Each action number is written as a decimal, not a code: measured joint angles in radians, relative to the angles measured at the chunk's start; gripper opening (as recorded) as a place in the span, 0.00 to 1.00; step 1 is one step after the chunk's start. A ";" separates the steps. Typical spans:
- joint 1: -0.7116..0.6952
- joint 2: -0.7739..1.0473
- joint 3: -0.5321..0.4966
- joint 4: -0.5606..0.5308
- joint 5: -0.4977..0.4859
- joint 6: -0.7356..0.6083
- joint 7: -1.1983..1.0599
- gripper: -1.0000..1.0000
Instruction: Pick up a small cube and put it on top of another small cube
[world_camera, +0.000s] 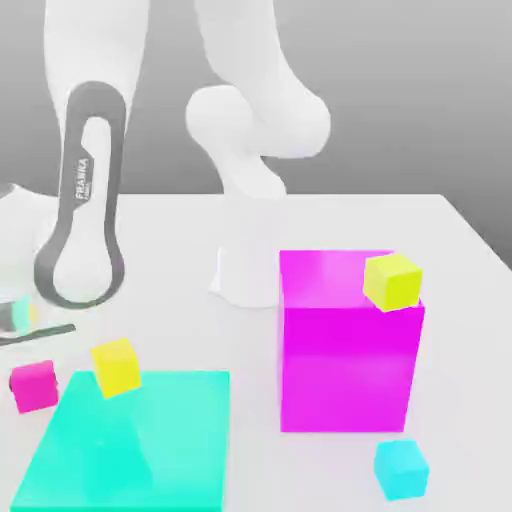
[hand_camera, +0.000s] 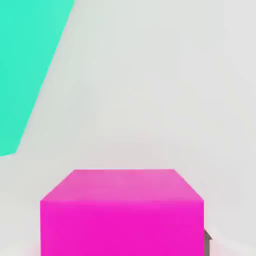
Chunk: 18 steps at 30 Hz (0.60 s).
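Note:
The small magenta-pink cube (world_camera: 33, 386) rests on the white table at the exterior view's left, beside the teal slab. In the hand view the same cube (hand_camera: 122, 215) looms close. My gripper (hand_camera: 122, 250) is shut around it, and a dark finger (hand_camera: 206, 243) presses against its side. Part of my hand (world_camera: 14, 315) hangs just above the cube at the exterior view's left edge. A small yellow cube (world_camera: 116, 365) sits tilted at the slab's corner. Another yellow cube (world_camera: 392, 281) lies on the large magenta block. A small cyan cube (world_camera: 401, 469) stands on the table in front of that block.
A flat teal slab (world_camera: 150, 450) covers the front left of the table, and in the hand view the slab (hand_camera: 27, 60) lies beyond the cube. The large magenta block (world_camera: 345, 350) stands at the centre right. The arm's base (world_camera: 245, 270) rises behind it.

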 joint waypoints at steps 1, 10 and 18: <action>0.022 -0.034 -0.030 -0.009 -0.040 -0.023 0.030 0.00; 0.281 -0.326 0.009 -0.021 -0.272 -0.272 0.448 0.00; 0.451 -0.555 0.196 0.001 -0.332 -0.512 0.820 0.00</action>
